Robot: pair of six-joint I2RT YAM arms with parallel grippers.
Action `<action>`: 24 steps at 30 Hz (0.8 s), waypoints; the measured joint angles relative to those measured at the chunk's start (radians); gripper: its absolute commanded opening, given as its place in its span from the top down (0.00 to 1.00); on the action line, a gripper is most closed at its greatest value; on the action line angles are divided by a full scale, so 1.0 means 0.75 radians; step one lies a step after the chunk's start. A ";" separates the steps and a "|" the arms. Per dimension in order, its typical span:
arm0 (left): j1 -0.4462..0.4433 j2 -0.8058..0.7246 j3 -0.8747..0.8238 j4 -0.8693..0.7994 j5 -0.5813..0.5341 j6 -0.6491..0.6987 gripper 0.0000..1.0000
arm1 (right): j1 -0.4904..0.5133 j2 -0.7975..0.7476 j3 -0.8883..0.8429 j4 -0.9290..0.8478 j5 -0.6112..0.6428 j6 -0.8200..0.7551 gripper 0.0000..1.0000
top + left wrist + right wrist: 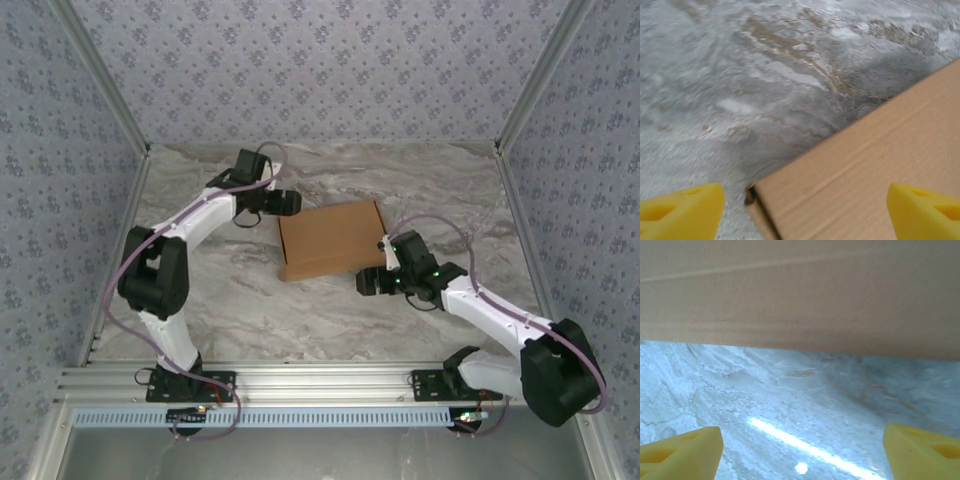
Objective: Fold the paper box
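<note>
Well, the left claw [283, 203] hangs spread wide and empty at the far-left corner of the paper box [332, 240], which lies mid-worktop [450, 190] as a shallow closed block (lid flat, side walls up). Near its right-hand near corner, the right claw [368, 283] gapes empty too, so the folding looks essentially finished, with perhaps a last tuck left.

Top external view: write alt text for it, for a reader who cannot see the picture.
A flat tan paper box lies in the middle of a marble-patterned table, turned at a slight angle. The left gripper is close to the box's far left corner, and the right gripper is close to its near right edge.
</note>
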 measured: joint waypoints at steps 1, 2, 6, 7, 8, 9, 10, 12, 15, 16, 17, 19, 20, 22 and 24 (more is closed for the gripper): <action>-0.005 0.052 0.064 -0.024 0.019 0.031 0.16 | 0.001 0.026 -0.011 0.034 -0.019 0.020 0.15; -0.008 0.101 0.124 -0.051 0.040 0.056 0.16 | 0.001 0.052 -0.014 0.066 -0.037 0.035 0.15; -0.010 0.297 0.355 -0.157 0.147 0.144 0.16 | -0.025 0.178 -0.013 0.226 -0.127 0.080 0.15; -0.010 0.340 0.401 -0.184 0.176 0.162 0.16 | -0.044 0.221 -0.010 0.270 -0.162 0.092 0.16; -0.010 0.380 0.446 -0.219 0.205 0.180 0.16 | -0.065 0.262 -0.005 0.305 -0.194 0.103 0.16; -0.009 0.412 0.481 -0.252 0.231 0.194 0.16 | -0.084 0.298 0.003 0.333 -0.219 0.112 0.16; -0.009 0.441 0.510 -0.283 0.257 0.208 0.16 | -0.106 0.338 0.016 0.358 -0.246 0.119 0.17; -0.008 0.475 0.549 -0.339 0.309 0.226 0.17 | -0.143 0.395 0.048 0.388 -0.289 0.123 0.17; 0.000 0.487 0.554 -0.394 0.411 0.244 0.19 | -0.198 0.438 0.096 0.428 -0.343 0.123 0.17; 0.005 0.486 0.550 -0.399 0.435 0.246 0.20 | -0.221 0.451 0.117 0.432 -0.360 0.124 0.17; 0.014 0.478 0.529 -0.384 0.466 0.246 0.20 | -0.245 0.465 0.140 0.435 -0.374 0.123 0.17; 0.033 0.445 0.449 -0.349 0.516 0.239 0.21 | -0.289 0.509 0.195 0.437 -0.401 0.122 0.17; 0.045 0.415 0.385 -0.325 0.542 0.227 0.21 | -0.313 0.542 0.232 0.438 -0.418 0.119 0.18; 0.057 0.352 0.264 -0.283 0.576 0.205 0.21 | -0.349 0.604 0.304 0.438 -0.442 0.111 0.19; 0.060 0.277 0.137 -0.233 0.606 0.172 0.21 | -0.379 0.670 0.379 0.432 -0.464 0.102 0.20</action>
